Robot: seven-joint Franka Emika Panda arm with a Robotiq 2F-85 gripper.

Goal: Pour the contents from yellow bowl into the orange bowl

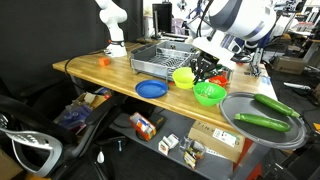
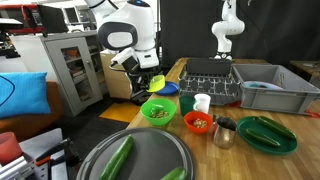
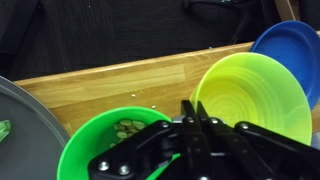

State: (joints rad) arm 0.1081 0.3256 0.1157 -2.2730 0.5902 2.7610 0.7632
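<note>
A: Wooden table [image 1: 90, 72], cluttered lab behind. Jaws?
B: Clenched tight on gripper [image 3: 193, 108], shut on rim of yellow bowl.
A: Orange bowl [image 2: 198, 122]?
B: Near green bowl, apart from yellow bowl.

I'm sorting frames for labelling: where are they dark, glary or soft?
Wrist view: the pincer, shut on the rim of the yellow bowl, is a dark shape near the lens; the bowl is brightly lit; beyond the table it is nearly black. In an exterior view the grey tray up front looks soft.
</note>
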